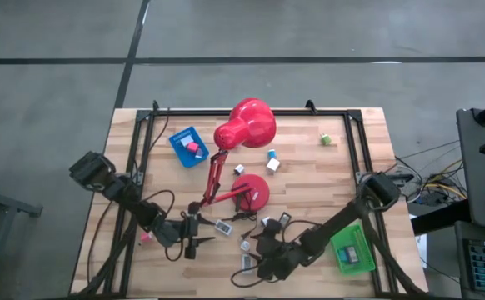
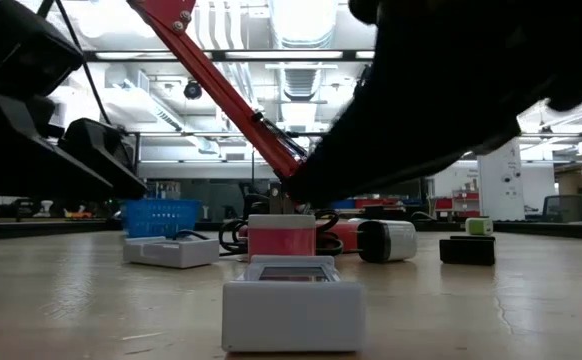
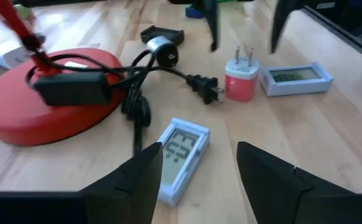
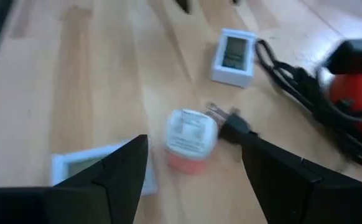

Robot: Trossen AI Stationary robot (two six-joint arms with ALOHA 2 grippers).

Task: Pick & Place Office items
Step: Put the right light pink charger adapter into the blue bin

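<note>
Nearest us, white display unit point(image 2: 292, 312) etc. still lying loose; we're hovering both grippers point(image 3: 199, 168) point(image 4: 193, 168) released, approx. two pieces in blue tray point(image 1: 181, 147).

The lamp's black cord point(image 3: 168, 68) and plug point(image 3: 204, 89) (just beside the pink charger point(image 3: 239, 81)) crowd the gap between the grippers.

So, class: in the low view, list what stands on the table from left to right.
Blue basket → flat white device → pink-and-white plug adapter → white cylinder → black block.
</note>
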